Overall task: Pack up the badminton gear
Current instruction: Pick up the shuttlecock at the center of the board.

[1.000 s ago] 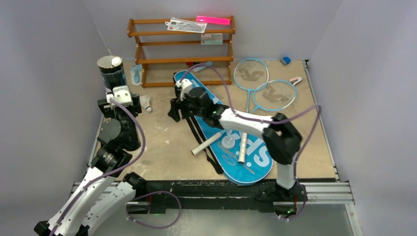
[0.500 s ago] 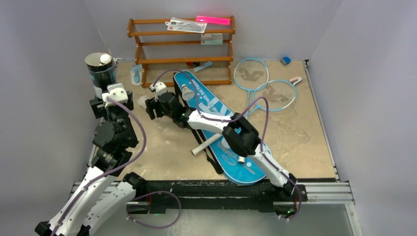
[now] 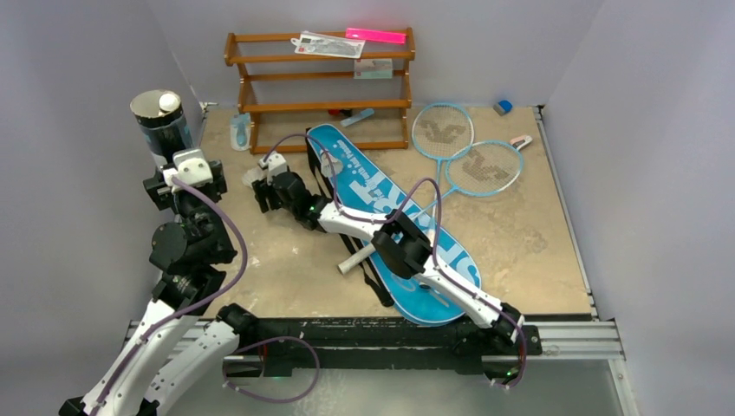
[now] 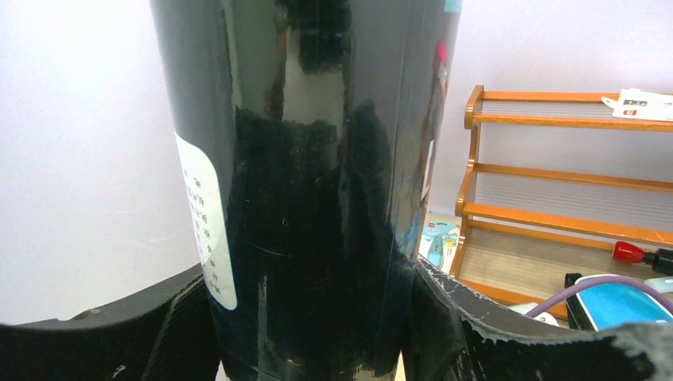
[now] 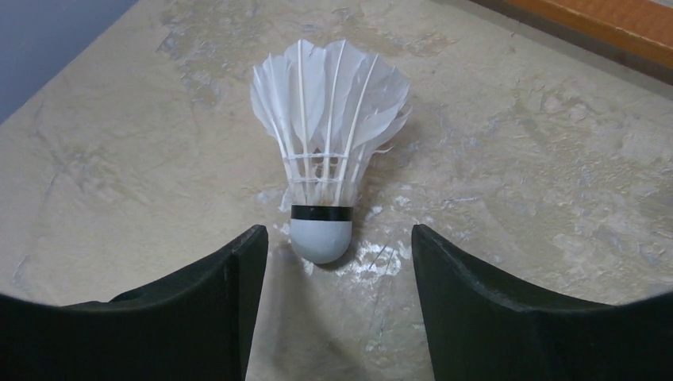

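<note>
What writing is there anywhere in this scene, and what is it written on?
"SPORT", it seems: big white letters on the blue bag, partly covered.
Smaller white print on the same bag: too small to read.
Print on the white label of the black tube: too blurred to read.
Print on the cards atop the wooden rack: too small to read.
</note>
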You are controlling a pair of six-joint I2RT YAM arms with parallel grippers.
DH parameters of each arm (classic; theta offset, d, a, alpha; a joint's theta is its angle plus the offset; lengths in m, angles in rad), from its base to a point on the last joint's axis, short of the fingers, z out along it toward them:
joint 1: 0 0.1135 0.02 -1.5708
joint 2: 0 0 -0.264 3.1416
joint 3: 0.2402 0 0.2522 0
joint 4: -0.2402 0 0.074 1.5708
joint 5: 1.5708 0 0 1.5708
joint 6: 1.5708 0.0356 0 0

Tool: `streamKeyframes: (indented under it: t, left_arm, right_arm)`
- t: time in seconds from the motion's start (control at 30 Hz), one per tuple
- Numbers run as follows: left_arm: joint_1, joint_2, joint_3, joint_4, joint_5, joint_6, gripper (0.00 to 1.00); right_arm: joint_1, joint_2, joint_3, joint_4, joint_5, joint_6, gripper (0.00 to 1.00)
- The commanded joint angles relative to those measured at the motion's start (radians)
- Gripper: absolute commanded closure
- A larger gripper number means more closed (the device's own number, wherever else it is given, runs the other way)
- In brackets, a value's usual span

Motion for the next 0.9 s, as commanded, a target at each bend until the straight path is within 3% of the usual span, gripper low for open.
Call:
streamKeyframes:
  t: [0.0, 0.33, 0.43, 0.5, 0.6, 0.73, 0.87]
  left_arm:
    - [0.007, -0.011, 0.040, 0.029, 0.030, 0.010, 0.84]
    - [0.008, -0.050, 0.028, 0.002, 0.039, -0.007, 0.84]
    - [0.009, -0.064, 0.027, -0.019, 0.046, -0.023, 0.84]
    - [0.008, -0.070, 0.026, -0.032, 0.051, -0.028, 0.84]
    - [0.009, -0.077, 0.025, -0.047, 0.057, -0.034, 0.84]
    - [0.008, -0.081, 0.024, -0.089, 0.091, -0.062, 0.84]
    - [0.006, -0.088, 0.033, -0.171, 0.195, -0.129, 0.83]
  right_arm:
    - [0.010, 0.022, 0.075, 0.060, 0.059, -0.042, 0.32]
    - [0.045, 0.103, 0.101, 0.144, 0.131, -0.180, 0.46]
    - [0.048, 0.118, 0.123, 0.153, 0.155, -0.195, 0.56]
    - [0.050, 0.102, 0.100, 0.161, 0.179, -0.199, 0.68]
    - [0.057, -0.020, -0.076, 0.252, 0.180, -0.225, 0.87]
    - [0.070, -0.253, -0.430, 0.443, 0.182, -0.246, 0.89]
    - [0.070, -0.541, -0.758, 0.482, 0.171, -0.226, 0.92]
